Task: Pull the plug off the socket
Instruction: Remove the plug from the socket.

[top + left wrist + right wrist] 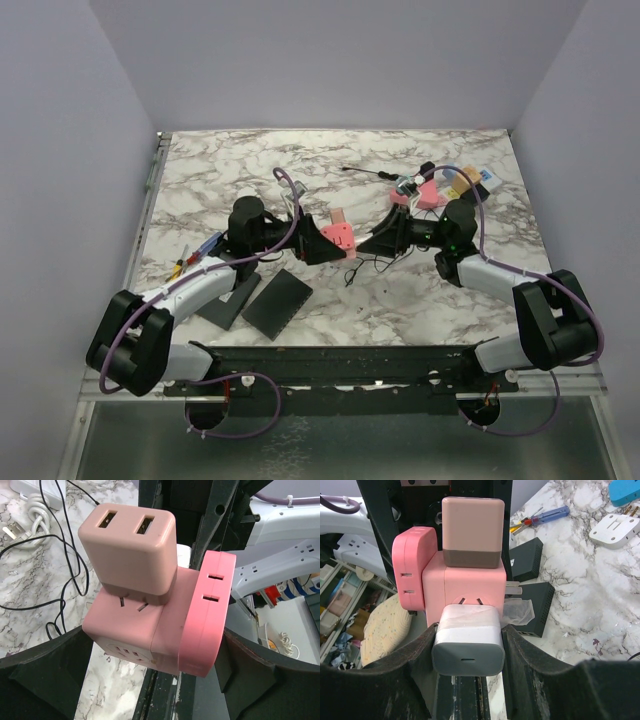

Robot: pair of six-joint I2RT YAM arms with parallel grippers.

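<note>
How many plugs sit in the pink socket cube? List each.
3 in the pink socket cube: a beige USB charger on top, a flat pink plug on one side, a white charger between the right jaws. Hidden faces may hold more.

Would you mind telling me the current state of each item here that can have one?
pink cube socket: held off the table, between the open jaws of the left gripper.
white charger: pressed against the socket, apparently still plugged in, clamped in the right gripper.
pale pink USB adapter: plugged into the socket, both ports empty.
screwdriver: lying flat on the table.
</note>
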